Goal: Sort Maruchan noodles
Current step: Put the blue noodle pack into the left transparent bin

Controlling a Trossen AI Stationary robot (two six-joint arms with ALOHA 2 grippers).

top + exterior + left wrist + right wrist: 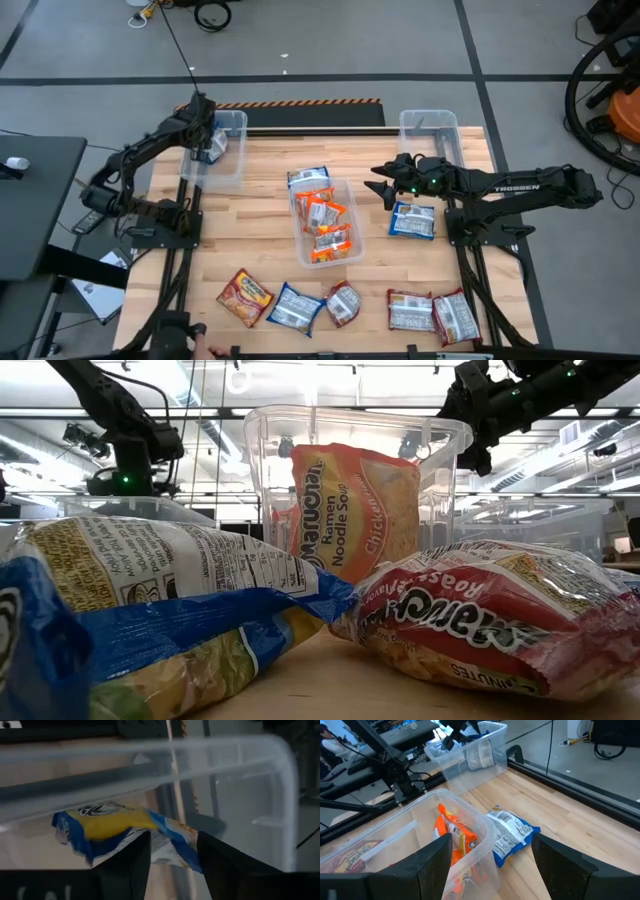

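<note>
Left tool (207, 143) closing on a blue packet (120, 827) in the left bin (232, 160); right tool (385, 180) spread apart, empty; packets look light, crinkly, slippery, best pinched at an edge seam.

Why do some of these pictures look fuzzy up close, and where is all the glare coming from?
Low view: the nearest blue packet fills the lens and looks soft, and ceiling strip lights glare through the clear bin. Left wrist view: the bin wall and the left hand look smeared. High view: evenly lit, with soft shadows on the table.
</note>
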